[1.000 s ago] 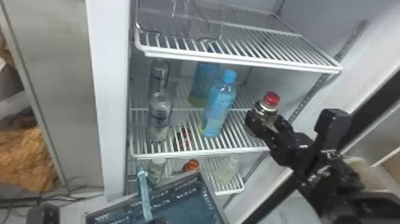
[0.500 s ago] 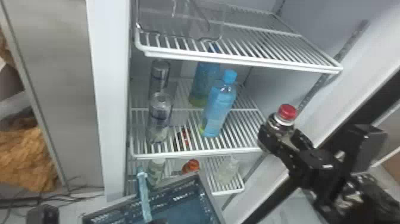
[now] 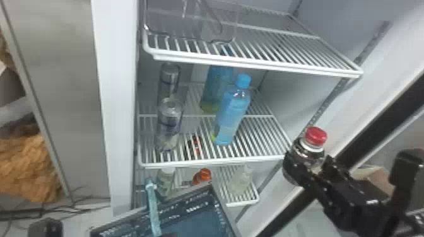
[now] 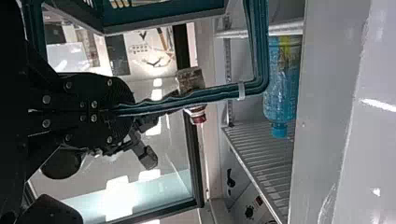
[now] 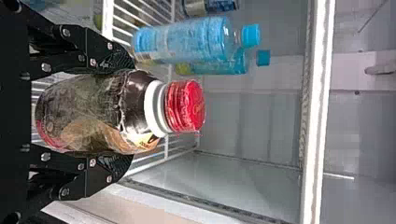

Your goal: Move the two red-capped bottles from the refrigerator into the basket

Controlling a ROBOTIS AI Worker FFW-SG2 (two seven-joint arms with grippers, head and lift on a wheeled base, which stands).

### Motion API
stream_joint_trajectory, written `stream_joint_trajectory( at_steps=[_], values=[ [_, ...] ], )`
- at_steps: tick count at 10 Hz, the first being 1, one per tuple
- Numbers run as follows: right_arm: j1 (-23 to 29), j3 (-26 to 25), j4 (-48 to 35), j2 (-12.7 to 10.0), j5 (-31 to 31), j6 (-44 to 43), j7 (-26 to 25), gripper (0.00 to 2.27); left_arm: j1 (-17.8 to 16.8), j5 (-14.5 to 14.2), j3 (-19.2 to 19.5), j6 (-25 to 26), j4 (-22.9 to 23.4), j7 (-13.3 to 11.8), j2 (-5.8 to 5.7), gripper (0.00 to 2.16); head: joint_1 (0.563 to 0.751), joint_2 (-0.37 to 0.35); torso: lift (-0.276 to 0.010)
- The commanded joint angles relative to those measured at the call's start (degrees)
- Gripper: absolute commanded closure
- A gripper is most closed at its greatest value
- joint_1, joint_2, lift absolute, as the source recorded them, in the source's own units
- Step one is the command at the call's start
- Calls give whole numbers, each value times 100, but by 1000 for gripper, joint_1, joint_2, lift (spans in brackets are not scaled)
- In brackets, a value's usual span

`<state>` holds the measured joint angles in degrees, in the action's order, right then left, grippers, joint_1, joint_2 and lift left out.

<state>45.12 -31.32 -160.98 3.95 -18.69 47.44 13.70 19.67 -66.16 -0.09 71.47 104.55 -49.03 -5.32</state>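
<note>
In the head view my right gripper (image 3: 307, 165) is shut around the body of an upright red-capped bottle (image 3: 315, 137), just right of the middle shelf's front corner. The right wrist view has that bottle (image 5: 93, 112) between the two fingers of my right gripper (image 5: 130, 112), cap free. At the head view's bottom edge, a dark bit of my left gripper (image 3: 169, 234) meets the basket's teal handle (image 3: 153, 205); the basket (image 3: 123, 225) hangs before the lower shelf. The left wrist view shows my left gripper (image 4: 119, 111) shut on this handle (image 4: 187, 99).
Two blue bottles (image 3: 233, 116) and two silver cans (image 3: 168, 123) stand on the middle shelf (image 3: 262, 157). Below are an orange-capped bottle (image 3: 203, 176) and pale bottles (image 3: 241, 182). A clear bin (image 3: 189, 19) sits on the top shelf; the refrigerator's side frame (image 3: 116, 94) stands left.
My right gripper has moved with the red-capped bottle, away from the middle shelf's front corner. The basket has shifted only slightly.
</note>
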Motion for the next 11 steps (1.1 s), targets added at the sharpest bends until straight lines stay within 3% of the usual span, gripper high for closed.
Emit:
stream_joint_trajectory(
  at_steps=[1, 6, 11],
  values=[
    [255, -90, -320, -43, -211, 261, 63, 1277, -13, 0, 9, -17, 0, -1, 14, 1181, 695, -350, 0],
    [677, -22, -740, -149, -588, 1190, 362, 1276, -41, 0, 44, -74, 0, 8, 40, 1181, 695, -350, 0],
    [789, 504, -740, -78, -1079, 1696, 590, 1277, -55, 0, -14, -74, 0, 43, 23, 1181, 695, -350, 0]
  ],
)
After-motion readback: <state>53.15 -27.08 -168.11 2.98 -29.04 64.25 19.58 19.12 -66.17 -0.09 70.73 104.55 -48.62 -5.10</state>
